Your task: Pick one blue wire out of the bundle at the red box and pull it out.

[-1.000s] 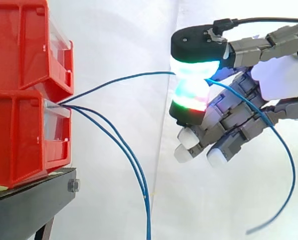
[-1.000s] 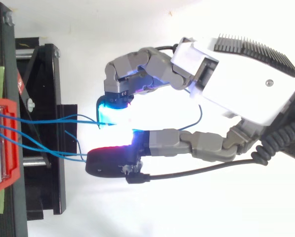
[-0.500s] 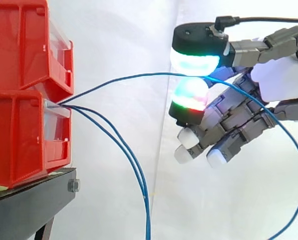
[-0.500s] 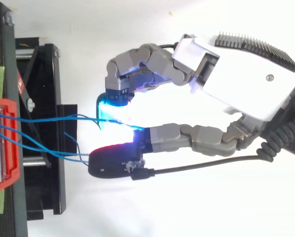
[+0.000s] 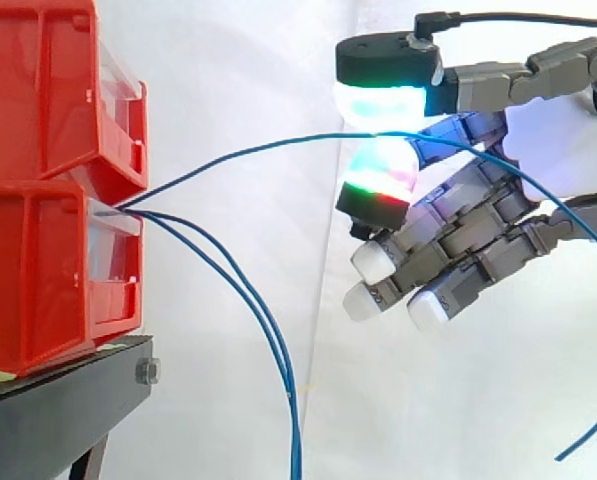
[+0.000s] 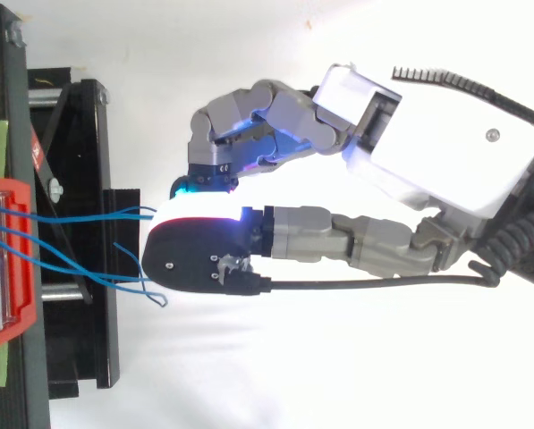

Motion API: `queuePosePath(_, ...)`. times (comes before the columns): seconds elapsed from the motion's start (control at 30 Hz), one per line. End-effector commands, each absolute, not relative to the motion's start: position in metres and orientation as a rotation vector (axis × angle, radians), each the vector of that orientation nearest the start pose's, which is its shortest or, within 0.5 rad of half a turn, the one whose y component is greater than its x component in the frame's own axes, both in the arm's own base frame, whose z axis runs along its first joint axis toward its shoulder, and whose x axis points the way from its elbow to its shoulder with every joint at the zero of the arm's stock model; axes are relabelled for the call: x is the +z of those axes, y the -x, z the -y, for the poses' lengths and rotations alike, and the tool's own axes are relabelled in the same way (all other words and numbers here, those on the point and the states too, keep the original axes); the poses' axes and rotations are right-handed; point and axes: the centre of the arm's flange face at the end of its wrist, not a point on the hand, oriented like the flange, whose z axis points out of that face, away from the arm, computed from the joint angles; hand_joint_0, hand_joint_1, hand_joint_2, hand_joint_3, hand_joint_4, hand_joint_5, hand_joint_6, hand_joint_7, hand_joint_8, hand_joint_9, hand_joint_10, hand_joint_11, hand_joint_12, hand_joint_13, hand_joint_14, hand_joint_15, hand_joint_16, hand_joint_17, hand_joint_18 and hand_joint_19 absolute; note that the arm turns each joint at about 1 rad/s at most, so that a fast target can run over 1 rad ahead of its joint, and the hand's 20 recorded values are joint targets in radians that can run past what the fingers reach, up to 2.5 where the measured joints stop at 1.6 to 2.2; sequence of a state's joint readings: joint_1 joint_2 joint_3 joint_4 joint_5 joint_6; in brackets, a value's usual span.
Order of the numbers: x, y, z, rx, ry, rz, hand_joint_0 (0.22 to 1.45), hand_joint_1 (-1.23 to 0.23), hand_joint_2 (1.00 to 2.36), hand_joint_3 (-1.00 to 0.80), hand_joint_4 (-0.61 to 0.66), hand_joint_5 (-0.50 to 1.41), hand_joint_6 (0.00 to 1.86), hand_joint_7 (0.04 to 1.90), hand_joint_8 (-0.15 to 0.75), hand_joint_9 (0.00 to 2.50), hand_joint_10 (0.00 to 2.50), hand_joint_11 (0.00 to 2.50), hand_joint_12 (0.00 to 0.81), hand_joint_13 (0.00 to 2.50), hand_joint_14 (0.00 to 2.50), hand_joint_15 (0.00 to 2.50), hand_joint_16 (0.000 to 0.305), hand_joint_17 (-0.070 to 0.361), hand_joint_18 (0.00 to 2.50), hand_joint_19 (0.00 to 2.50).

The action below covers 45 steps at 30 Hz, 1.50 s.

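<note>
While the thin blue wire (image 5: pixel 308 139) runs from the lower red plastic bin (image 5: pixel 38 290) at frame left up to upper centre, its end not yet out of the bin, the pull-out step looks in hand. Grey robot hand (image 5: pixel 553 150) at upper right pinches this wire between two glowing pads (image 5: pixel 383 100), other fingers half curled below. Next move likely needs a firm pinch and straight pull rightward; two other blue wires (image 5: pixel 268 330) droop toward bottom centre
</note>
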<state>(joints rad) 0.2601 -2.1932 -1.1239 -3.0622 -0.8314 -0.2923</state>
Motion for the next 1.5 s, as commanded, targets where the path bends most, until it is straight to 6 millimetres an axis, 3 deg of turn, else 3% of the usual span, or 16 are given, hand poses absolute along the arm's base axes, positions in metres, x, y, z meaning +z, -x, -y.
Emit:
queuePosePath(0.0, 0.3343, -0.7257, 0.0149, 0.559, -1.254, -1.103, 0.57, -0.60, 1.02, -0.22, 0.21, -0.16, 0.91, 1.19, 0.371, 0.83, 0.02, 0.65, 0.462, 0.51, 0.01, 0.28, 0.062, 0.139, 0.61, 0.51)
queuePosePath(0.17, 0.3325, -0.7258, 0.0136, 0.559, -1.253, -1.108, 0.58, -0.72, 1.02, -0.22, 0.21, -0.17, 0.91, 1.19, 0.366, 0.82, 0.02, 0.66, 0.459, 0.51, 0.01, 0.28, 0.062, 0.139, 0.62, 0.50)
queuePosePath(0.3, 0.3325, -0.7258, 0.0147, 0.558, -1.253, -1.107, 0.57, -0.77, 1.01, -0.35, 0.22, -0.17, 0.92, 1.18, 0.362, 0.82, 0.02, 0.66, 0.459, 0.51, 0.01, 0.28, 0.062, 0.139, 0.62, 0.50)
queuePosePath(0.4, 0.3336, -0.7255, 0.0159, 0.561, -1.257, -1.102, 0.54, -0.70, 1.00, -0.49, 0.21, -0.17, 0.92, 1.16, 0.368, 0.83, 0.02, 0.66, 0.466, 0.52, 0.01, 0.28, 0.064, 0.143, 0.63, 0.50)
queuePosePath(0.57, 0.3325, -0.7257, 0.0170, 0.564, -1.262, -1.098, 0.51, -0.58, 1.00, -0.50, 0.21, -0.16, 0.91, 1.18, 0.382, 0.86, 0.02, 0.66, 0.478, 0.53, 0.01, 0.29, 0.065, 0.147, 0.65, 0.51)
queuePosePath(0.87, 0.3335, -0.7253, 0.0161, 0.571, -1.267, -1.093, 0.57, -0.50, 1.01, -0.39, 0.21, -0.15, 0.91, 1.22, 0.372, 0.89, 0.02, 0.65, 0.460, 0.54, 0.01, 0.29, 0.062, 0.138, 0.64, 0.52)
queuePosePath(1.47, 0.3332, -0.7260, 0.0169, 0.572, -1.267, -1.092, 0.59, -0.72, 1.02, -0.11, 0.22, -0.12, 0.92, 1.28, 0.393, 0.95, 0.02, 0.67, 0.477, 0.60, 0.01, 0.30, 0.064, 0.143, 0.72, 0.48)
